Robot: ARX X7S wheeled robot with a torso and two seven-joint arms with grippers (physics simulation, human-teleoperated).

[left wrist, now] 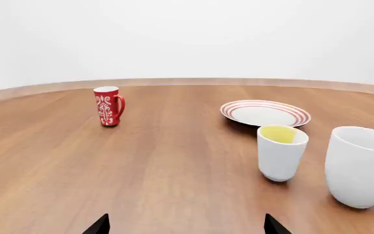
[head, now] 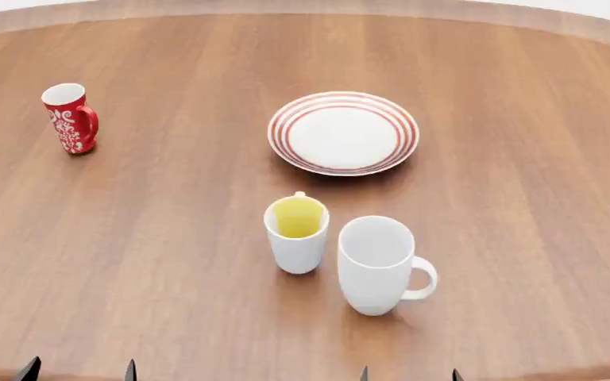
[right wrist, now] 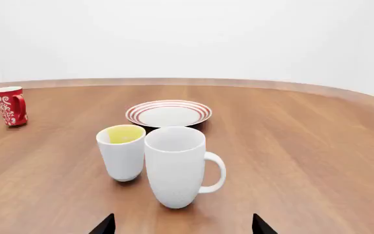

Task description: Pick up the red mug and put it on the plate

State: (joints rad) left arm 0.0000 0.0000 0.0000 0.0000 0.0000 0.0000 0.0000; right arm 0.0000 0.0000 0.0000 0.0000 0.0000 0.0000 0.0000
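Three mugs and a plate [head: 343, 132] are seen standing on a round wooden table [head: 156, 238]. The red mug [head: 71, 118] is set upright at the far left of the head view, well apart from everything else, its handle turned toward the plate's side. The plate, white with red rings at its rim, is placed farther back near the middle, with nothing on it. Nearer the robot, a white mug with a yellow inside [head: 296, 234] is stood just beside a larger plain white mug [head: 380, 264], whose handle is pointed to the right; whether the two touch cannot be told.

Both grippers are held low at the table's near edge, well short of the mugs. Only the dark fingertips are shown: the left gripper [head: 77, 370] and the right gripper [head: 409, 373] are each spread wide with nothing between the fingers. From the left wrist camera, the red mug [left wrist: 108, 106] is seen far ahead, and the left fingertips [left wrist: 99, 226] frame bare wood. From the right wrist camera, the large white mug [right wrist: 177, 165] is centred ahead of the parted tips [right wrist: 104, 225].
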